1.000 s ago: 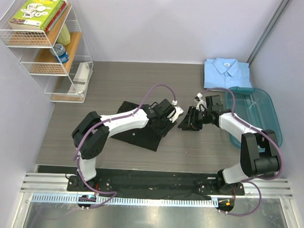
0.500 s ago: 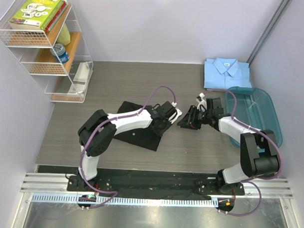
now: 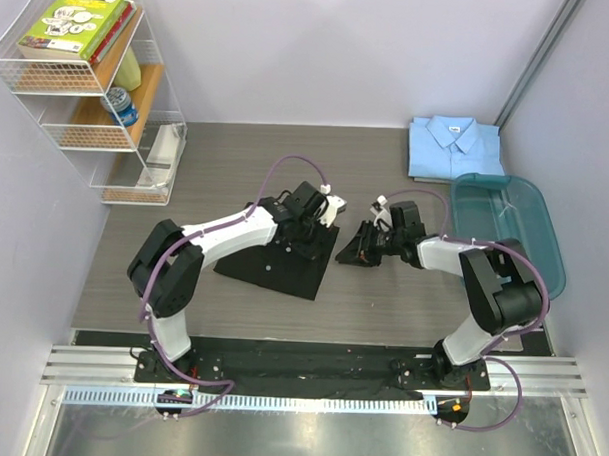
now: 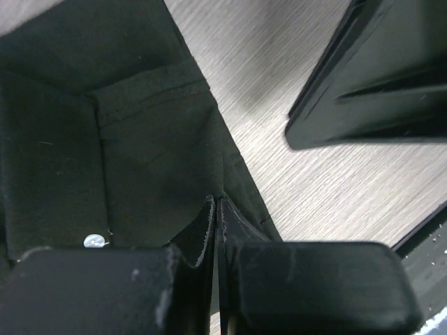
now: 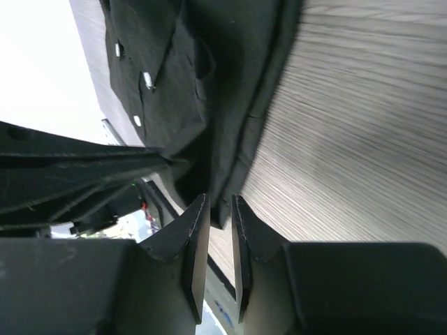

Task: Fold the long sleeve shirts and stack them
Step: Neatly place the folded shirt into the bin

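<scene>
Black shirt (image 3: 283, 272): left gripper (image 4: 215, 204) pinches its far right edge (right gripper (image 5: 216, 206) nearly closed beside it, grip unclear).

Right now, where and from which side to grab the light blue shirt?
Probably its left edge, coming in low from the left. The light blue shirt lies flat, folded; the teal tub crowds its near side, walls the far and right.
</scene>
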You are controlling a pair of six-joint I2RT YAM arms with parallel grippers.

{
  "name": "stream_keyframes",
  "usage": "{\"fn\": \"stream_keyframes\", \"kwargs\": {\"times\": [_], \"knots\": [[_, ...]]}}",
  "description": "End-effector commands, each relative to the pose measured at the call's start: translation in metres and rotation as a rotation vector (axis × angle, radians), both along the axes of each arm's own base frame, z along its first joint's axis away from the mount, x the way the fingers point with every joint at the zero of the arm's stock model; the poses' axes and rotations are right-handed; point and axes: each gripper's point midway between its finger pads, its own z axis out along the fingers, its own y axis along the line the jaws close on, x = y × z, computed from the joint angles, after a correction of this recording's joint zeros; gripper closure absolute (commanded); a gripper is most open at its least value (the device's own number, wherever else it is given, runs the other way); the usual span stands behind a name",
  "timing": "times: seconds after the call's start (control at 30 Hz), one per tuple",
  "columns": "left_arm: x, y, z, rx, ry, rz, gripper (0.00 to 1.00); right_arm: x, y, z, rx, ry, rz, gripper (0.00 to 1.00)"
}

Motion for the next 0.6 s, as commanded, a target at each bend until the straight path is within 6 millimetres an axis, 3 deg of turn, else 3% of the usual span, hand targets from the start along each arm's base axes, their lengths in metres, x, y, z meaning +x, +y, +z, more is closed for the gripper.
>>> {"fn": "stream_keyframes", "kwargs": {"times": [0.0, 0.23, 0.57], "knots": [[-0.004, -0.012, 0.017, -0.096, 0.002, -0.024, 1.0, 0.011, 0.021, 0.015, 0.082, -0.027, -0.004, 0.76], [-0.003, -0.011, 0.017, -0.102, 0.001, -0.018, 1.0, 0.001, 0.039, -0.004, 0.099, 0.057, 0.004, 0.76], [-0.005, -0.007, 0.015, -0.112, 0.013, 0.006, 1.0, -0.002, 0.049, -0.017, 0.123, 0.112, -0.011, 0.75]]}}
